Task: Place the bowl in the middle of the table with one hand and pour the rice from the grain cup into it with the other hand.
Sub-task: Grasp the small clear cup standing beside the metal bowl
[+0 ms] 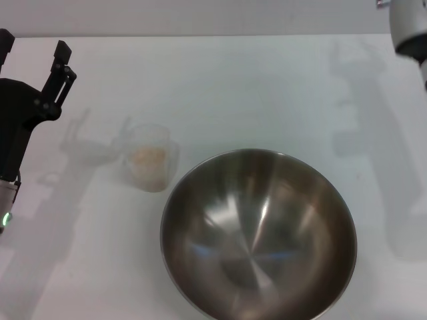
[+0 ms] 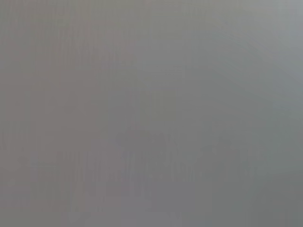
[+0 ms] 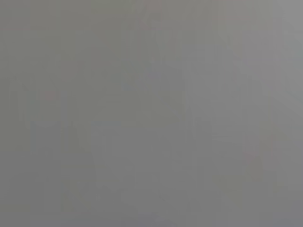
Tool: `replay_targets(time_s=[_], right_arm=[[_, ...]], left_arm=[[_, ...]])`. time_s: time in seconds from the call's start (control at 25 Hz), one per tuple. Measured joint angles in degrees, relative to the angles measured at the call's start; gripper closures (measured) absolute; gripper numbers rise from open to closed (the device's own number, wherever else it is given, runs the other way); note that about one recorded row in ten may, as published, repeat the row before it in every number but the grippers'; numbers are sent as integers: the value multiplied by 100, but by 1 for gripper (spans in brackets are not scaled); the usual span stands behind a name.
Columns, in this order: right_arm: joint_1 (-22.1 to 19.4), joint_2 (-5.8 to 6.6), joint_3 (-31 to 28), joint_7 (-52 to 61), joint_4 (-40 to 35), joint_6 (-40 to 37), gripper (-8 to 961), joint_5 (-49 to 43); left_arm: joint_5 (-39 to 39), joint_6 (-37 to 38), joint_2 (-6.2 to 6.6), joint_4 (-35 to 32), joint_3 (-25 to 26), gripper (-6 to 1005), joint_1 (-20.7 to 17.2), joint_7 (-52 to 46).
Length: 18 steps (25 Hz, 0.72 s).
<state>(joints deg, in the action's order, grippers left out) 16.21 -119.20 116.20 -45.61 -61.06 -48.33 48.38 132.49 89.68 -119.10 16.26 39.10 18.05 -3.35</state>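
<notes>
**Grain cup lies on the left arm's side of the bowl**

The bowl (image 1: 259,235) sits on the table (image 1: 220,87), empty of grain. The grain cup (image 1: 151,165) stands upright just beside the bowl's left rim, not quite touching, with the rice (image 1: 147,158) inside it. Farther left of the bowl, past the cup, the left gripper (image 1: 32,57) hovers with its fingers spread and nothing between them; it is clearly the nearer arm for the cup. Only the right arm's housing (image 1: 408,27) shows, beyond the bowl's far right; its pincer's state cannot be told. Both wrist views show nothing.
</notes>
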Motion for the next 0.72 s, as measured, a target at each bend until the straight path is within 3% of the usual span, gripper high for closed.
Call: replay_targets(time_s=[0.08,0.12,0.24,0.28,0.32,0.48,0.72], right_arm=[[300,16,310,1381,1070,-1216,452,-6],[300,16,310,1381,1070,-1216,452,-6],[574,31,440,3208,2250,-2128,452,-140],[720,37,410,4329,3014,-2520,452,-346],[720,37,410,4329,3014,-2520,452,-346],[1014,50,392,6074,4570,-2897,452,-644],[983,52,382,6347,5072,-2926,453,-667]], left_arm=[[-1,-1,0,0,0,188,-29,-8],[-1,-1,0,0,0,188,-29,-8],[-2,12,3,-1,-47,188,-118,-18],[5,13,5,-1,-83,188,-154,-20],[-1,14,10,-1,-120,188,-183,-22],[4,-27,20,-59,-433,188,-325,-25],[6,-287,18,-107,-691,188,-466,16]])
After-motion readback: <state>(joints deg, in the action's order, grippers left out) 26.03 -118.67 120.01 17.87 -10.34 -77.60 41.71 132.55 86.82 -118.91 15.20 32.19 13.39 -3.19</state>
